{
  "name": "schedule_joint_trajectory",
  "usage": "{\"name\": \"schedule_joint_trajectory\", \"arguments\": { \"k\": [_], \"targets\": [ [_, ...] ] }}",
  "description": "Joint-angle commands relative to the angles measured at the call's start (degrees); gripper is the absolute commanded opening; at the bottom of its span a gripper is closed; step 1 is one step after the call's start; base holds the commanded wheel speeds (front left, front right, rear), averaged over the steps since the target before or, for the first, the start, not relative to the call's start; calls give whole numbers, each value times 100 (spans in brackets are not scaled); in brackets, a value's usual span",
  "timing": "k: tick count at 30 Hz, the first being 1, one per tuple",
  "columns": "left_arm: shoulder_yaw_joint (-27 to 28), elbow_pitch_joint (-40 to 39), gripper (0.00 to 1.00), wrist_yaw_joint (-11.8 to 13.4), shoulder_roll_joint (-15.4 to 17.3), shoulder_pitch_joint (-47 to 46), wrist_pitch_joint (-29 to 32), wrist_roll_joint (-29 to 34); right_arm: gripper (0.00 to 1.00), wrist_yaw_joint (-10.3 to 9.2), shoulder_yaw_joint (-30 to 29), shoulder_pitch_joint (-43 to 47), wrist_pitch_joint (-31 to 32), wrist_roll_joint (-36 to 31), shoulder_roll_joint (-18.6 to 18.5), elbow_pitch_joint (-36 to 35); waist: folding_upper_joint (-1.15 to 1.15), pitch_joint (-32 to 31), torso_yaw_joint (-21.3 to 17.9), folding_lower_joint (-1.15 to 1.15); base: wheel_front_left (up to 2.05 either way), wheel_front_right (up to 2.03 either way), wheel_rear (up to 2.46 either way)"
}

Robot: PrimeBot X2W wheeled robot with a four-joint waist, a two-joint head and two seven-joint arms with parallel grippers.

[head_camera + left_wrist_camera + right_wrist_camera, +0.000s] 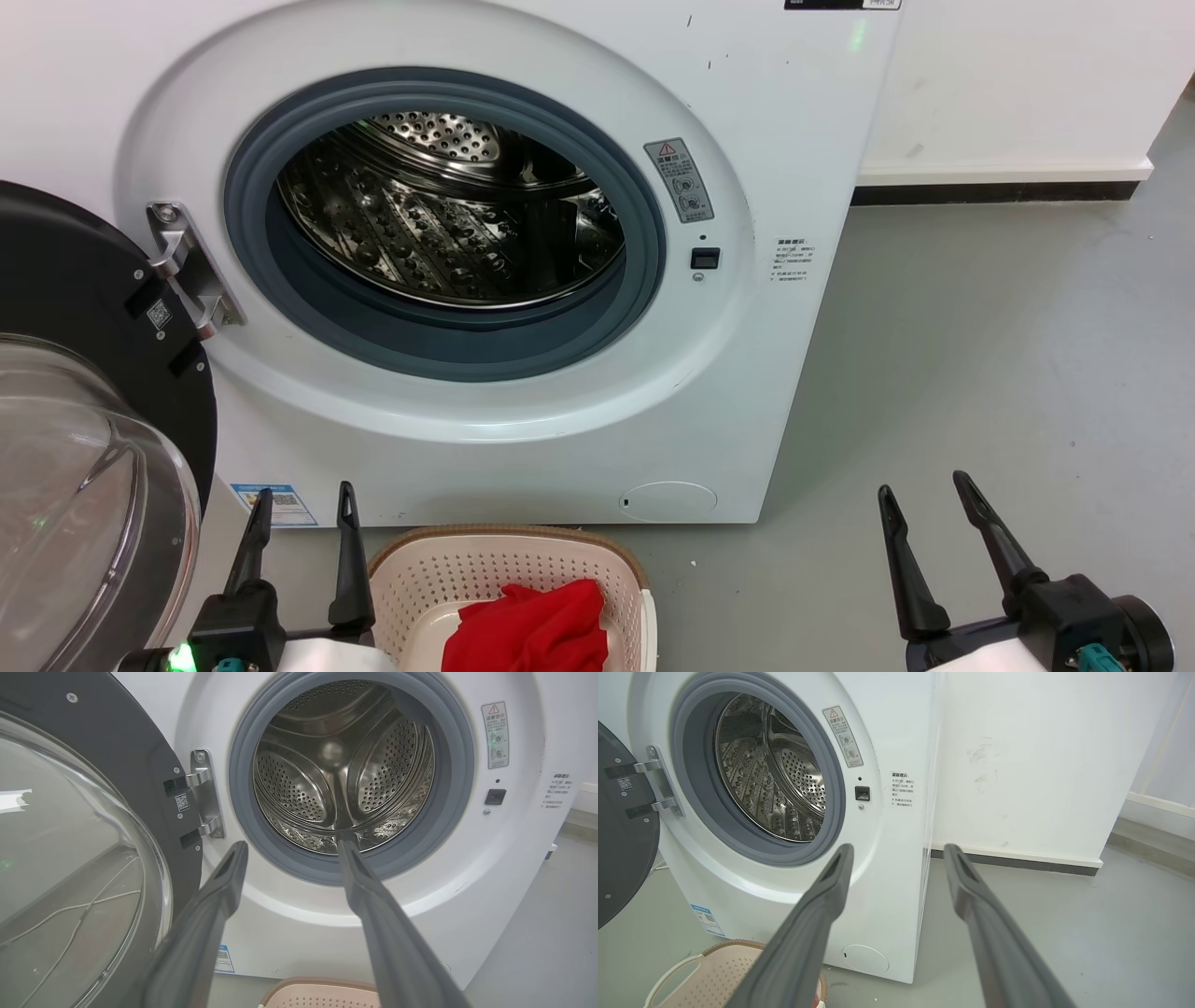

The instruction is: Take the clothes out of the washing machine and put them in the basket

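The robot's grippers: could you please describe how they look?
The left gripper and right gripper each have two long, slim, dark grey fingers that taper to a tip with a narrow slot near it. Both sit on black blocks with teal fittings over pale forearm covers; a green light glows at the left one's base.

This looks like a plain laundry corner in a utility or test room. A white front-loading washing machine (766, 140) stands directly on a smooth grey floor (980, 373), against a bare white wall (1008, 84) with a dark skirting strip (990, 193) and some scuff marks (983, 765). A cream plastic basket (504, 546) sits on the floor just before it.
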Motion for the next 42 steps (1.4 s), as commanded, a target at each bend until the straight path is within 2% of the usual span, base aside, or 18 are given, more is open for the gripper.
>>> {"name": "schedule_joint_trajectory", "arguments": {
  "k": [1,20,21,26,42],
  "targets": [
    [32,-20,100,-33,-9,62,-14,42,100,-6,1,73,-15,29,6,-6,0,0,1,0,0,0,0],
    [99,41,100,-221,-61,-22,-14,191,100,-6,33,9,-15,87,6,-2,0,12,-14,0,0,0,0],
    [97,34,0,-217,-53,-4,0,184,0,0,31,0,0,57,0,1,0,12,-15,0,0,0,0],
    [99,310,0,-216,-80,33,46,150,0,1,48,69,16,82,0,230,0,14,-17,1,0,0,0],
    [207,513,0,-393,-79,-239,493,-1718,0,0,-10,-208,333,2100,-121,428,0,21,-7,1,0,0,0]
  ]
}}
